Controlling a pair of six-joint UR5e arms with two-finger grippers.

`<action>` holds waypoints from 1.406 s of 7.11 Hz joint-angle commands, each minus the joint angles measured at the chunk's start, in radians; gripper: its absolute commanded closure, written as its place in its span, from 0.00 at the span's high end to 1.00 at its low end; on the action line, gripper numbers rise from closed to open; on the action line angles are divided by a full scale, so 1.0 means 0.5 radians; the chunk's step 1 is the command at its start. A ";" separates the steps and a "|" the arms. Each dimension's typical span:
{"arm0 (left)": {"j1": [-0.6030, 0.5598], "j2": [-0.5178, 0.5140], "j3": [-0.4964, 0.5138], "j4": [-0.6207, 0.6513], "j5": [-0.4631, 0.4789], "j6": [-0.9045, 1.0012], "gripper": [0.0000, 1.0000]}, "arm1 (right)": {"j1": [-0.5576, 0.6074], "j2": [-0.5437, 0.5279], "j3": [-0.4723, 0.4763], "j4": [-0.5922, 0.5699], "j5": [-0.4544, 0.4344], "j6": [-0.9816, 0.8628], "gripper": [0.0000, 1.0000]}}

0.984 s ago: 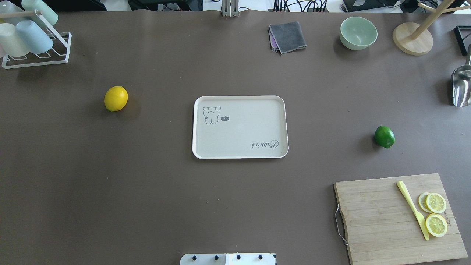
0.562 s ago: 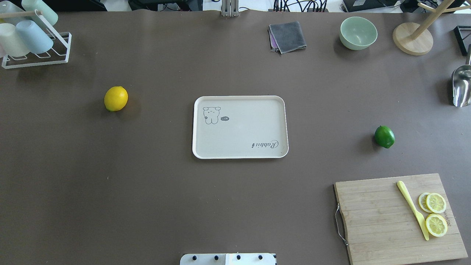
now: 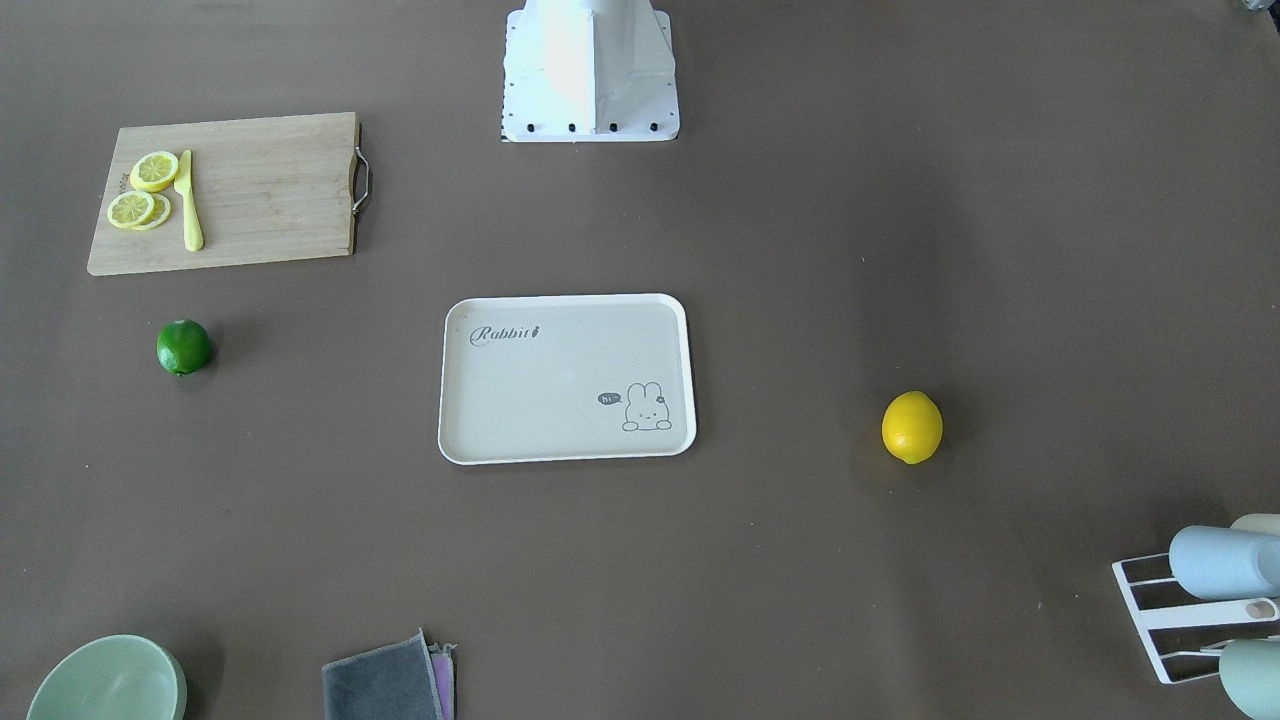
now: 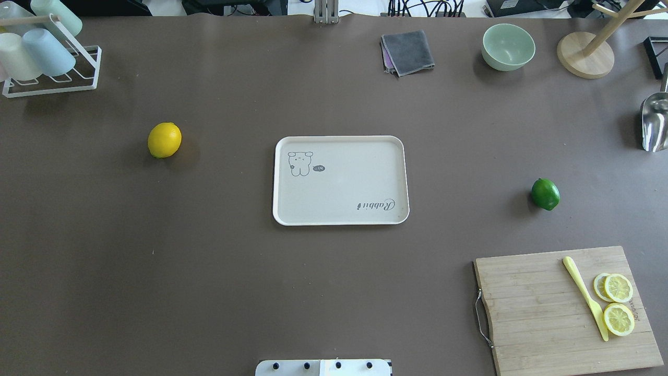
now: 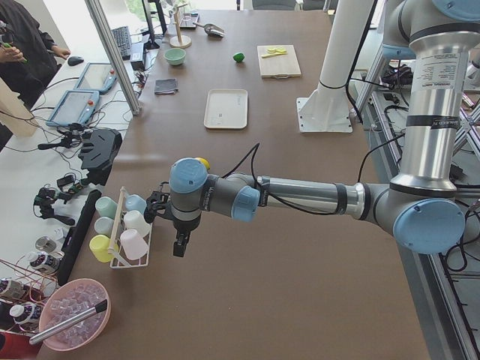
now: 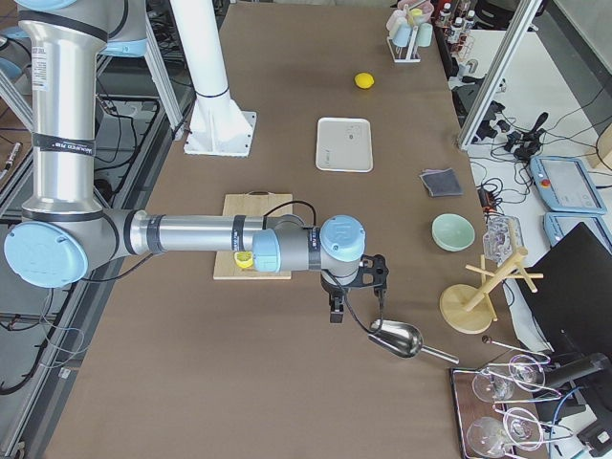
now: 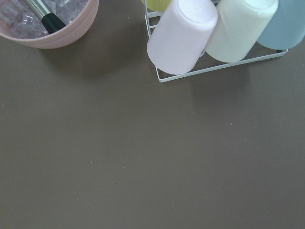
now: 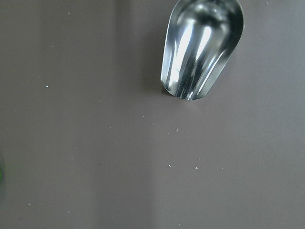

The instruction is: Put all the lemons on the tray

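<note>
The yellow lemon [image 4: 164,139] lies on the table left of the tray [image 4: 339,185]; it also shows in the front-facing view [image 3: 911,427]. The dark green lemon [image 4: 545,194] lies right of the tray, but left of it in the front-facing view [image 3: 183,346]. The beige tray with the "Rabbit" script is bare. My left gripper [image 5: 180,244] hangs by the cup rack at the table's left end, far from the yellow lemon. My right gripper [image 6: 337,308] hangs near the metal scoop [image 6: 397,338] at the right end. I cannot tell whether either is open or shut.
A wooden cutting board [image 4: 543,313] with lemon slices [image 4: 618,318] and a yellow knife [image 4: 584,295] is at the front right. A green bowl [image 4: 508,46], grey cloth [image 4: 408,52], wooden stand [image 4: 584,55] and cup rack [image 4: 52,68] line the far edge. A pink bowl [image 7: 52,36] is near the rack.
</note>
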 commanded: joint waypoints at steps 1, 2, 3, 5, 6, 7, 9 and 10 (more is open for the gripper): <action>0.011 -0.017 -0.062 -0.011 -0.006 0.003 0.98 | -0.033 0.182 0.085 -0.002 -0.001 -0.007 1.00; 0.012 -0.014 -0.056 -0.157 -0.006 -0.012 0.98 | -0.134 0.210 0.100 0.004 -0.029 0.011 1.00; 0.018 -0.017 -0.044 -0.389 -0.012 -0.061 0.98 | -0.150 0.238 0.088 0.038 -0.029 0.054 1.00; 0.134 -0.172 0.084 -0.566 -0.030 -0.301 0.98 | -0.306 0.260 0.082 0.166 -0.063 0.058 1.00; 0.292 -0.210 0.063 -0.600 -0.021 -0.592 0.98 | -0.331 0.266 0.064 0.222 -0.057 0.061 1.00; 0.355 -0.210 0.069 -0.740 -0.006 -0.656 0.98 | -0.377 0.293 0.063 0.237 -0.054 0.219 1.00; 0.407 -0.253 0.063 -0.769 -0.015 -0.747 0.98 | -0.557 0.281 0.030 0.558 -0.236 0.394 1.00; 0.459 -0.256 0.060 -0.796 -0.009 -0.812 0.98 | -0.673 0.305 -0.046 0.645 -0.250 0.547 1.00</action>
